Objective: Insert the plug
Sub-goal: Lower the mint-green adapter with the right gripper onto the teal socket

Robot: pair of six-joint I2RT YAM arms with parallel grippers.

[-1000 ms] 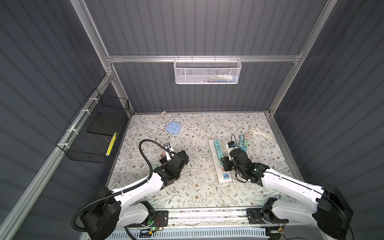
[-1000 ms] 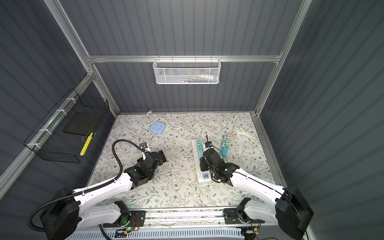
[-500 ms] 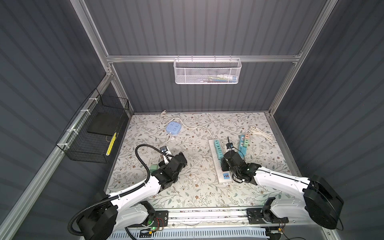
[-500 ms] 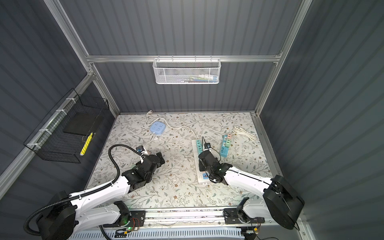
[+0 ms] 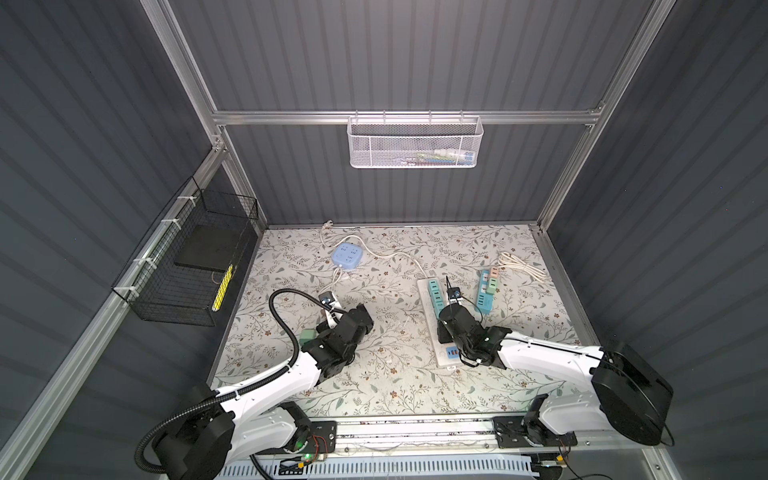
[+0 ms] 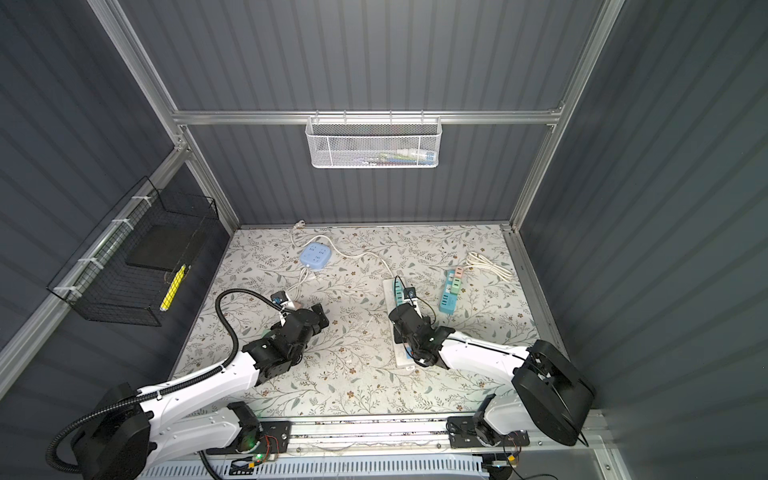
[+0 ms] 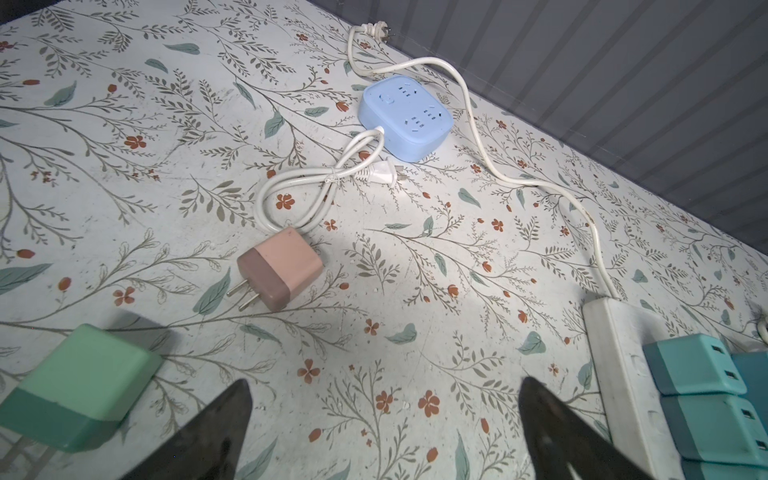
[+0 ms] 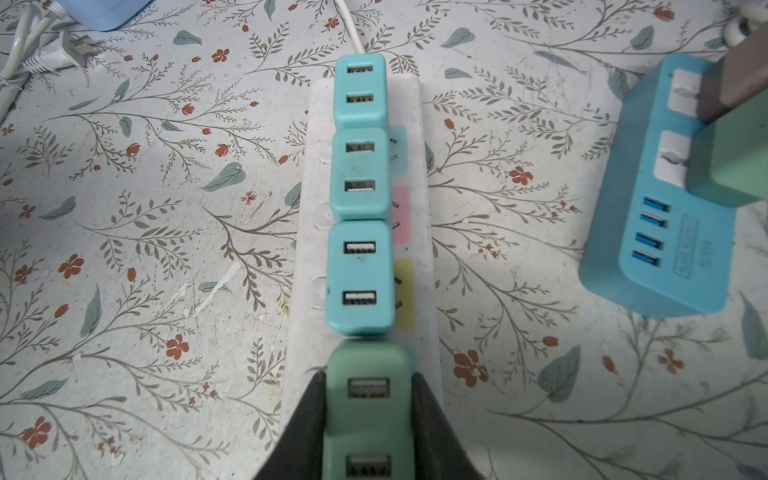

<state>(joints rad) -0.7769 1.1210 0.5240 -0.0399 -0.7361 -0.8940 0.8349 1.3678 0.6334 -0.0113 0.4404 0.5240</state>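
The green two-port plug (image 8: 368, 419) is standing upright at the near end of the white power strip (image 8: 424, 347), ports facing up. The strip is lying near-to-far, right of centre on the tabletop (image 5: 390, 374).

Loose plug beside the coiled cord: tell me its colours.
Pink plug, darker brownish prong end; best in left wrist view.

**Top views:** stereo pair, mounted high, looking steeply down; both take in the whole counter (image 5: 395, 345), both arms and the rear wall.

**Left wrist view:** low and close behind the left fingers (image 7: 208, 440), facing across the counter to the blue cube socket (image 7: 405, 118) well beyond them.

**Right wrist view:** close above the right fingers (image 8: 303, 428), looking along the white power strip (image 8: 419, 208) ahead of them.

**Shared by both wrist views:** the strip's teal chargers (image 8: 360, 276).
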